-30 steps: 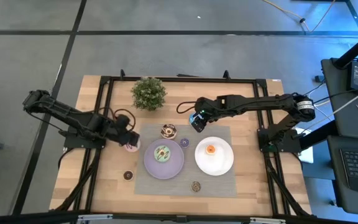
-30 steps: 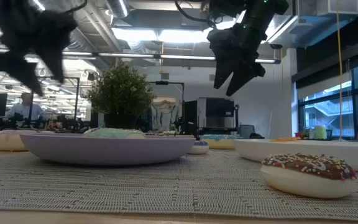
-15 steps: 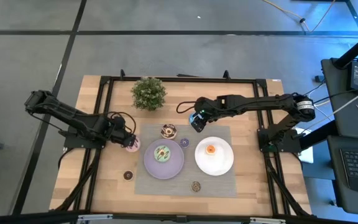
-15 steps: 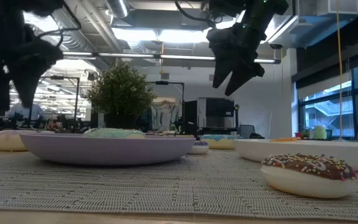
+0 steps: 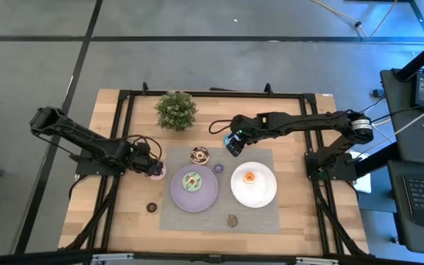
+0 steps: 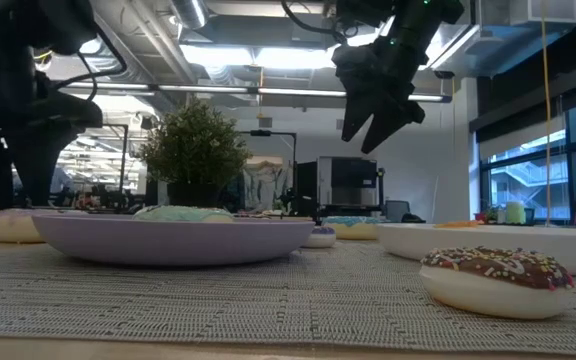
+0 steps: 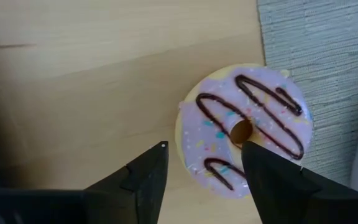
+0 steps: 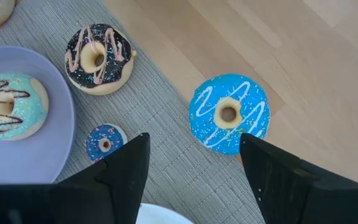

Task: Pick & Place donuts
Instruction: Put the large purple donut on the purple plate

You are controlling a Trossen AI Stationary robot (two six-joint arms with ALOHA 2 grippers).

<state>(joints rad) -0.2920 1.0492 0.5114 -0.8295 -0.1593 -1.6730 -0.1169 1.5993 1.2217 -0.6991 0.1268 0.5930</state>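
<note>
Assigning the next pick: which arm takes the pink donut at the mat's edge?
Left. Its hand is open with one finger over the pink donut and the other just outside its rim. The right hand hangs open over the blue donut.

A green potted plant (image 5: pixel 176 110) stands behind a grey woven mat (image 5: pixel 260 216) carrying a lilac plate (image 5: pixel 179 197) and a white plate (image 5: pixel 263 193).
</note>
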